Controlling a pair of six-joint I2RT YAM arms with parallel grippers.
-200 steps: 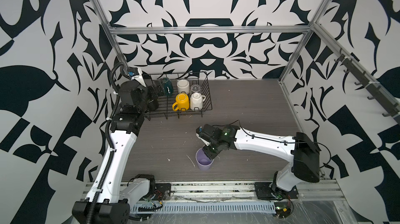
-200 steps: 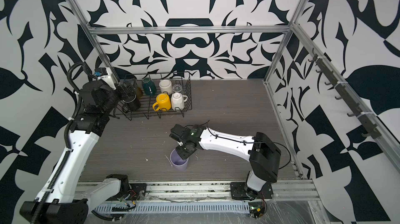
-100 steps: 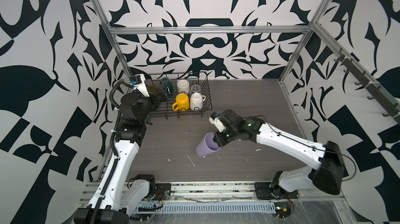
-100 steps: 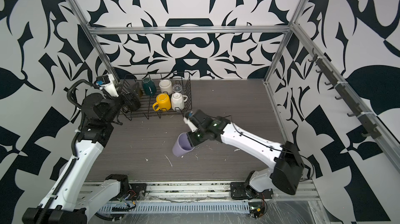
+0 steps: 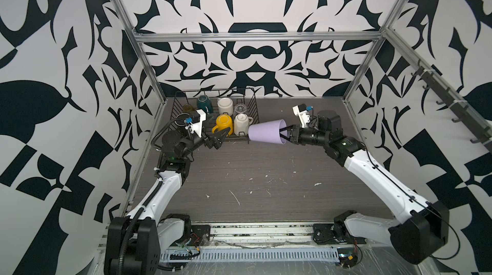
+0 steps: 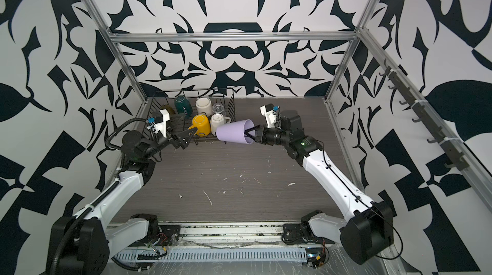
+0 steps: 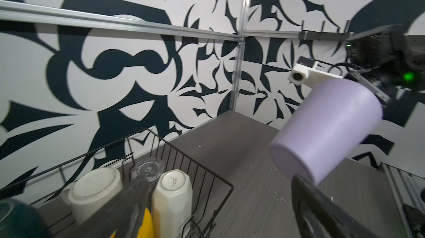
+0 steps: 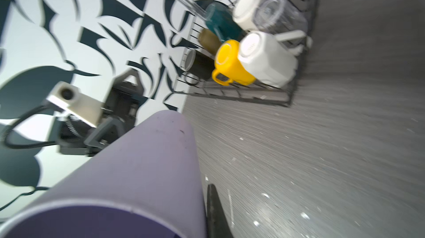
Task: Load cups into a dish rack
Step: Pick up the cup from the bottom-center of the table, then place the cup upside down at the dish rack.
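Lilac and smooth, the tall tumbler [image 5: 266, 134] is up in the air, lying on its side. The right gripper [image 5: 284, 133] is pinched tight on its rim, one finger inside the mouth and one outside. Its bottom points at the black wire dish rack [image 5: 255, 107], just beside the rack's near corner, above the grey table [image 5: 266, 180]. The left gripper [image 5: 218, 140] is wide open and holds nothing. It hangs just in front of the rack, close to the round yellow mug [image 5: 224, 123]. That mug stands bottom up in the rack with a cream mug with flat sides [image 5: 241, 124], a plain white mug [image 5: 225, 104], a clear glass [image 5: 241, 107] and a dark green mug [image 5: 203, 102]. A brown glass [image 5: 187, 108] and a black mug [image 8: 197, 64] are in there too.
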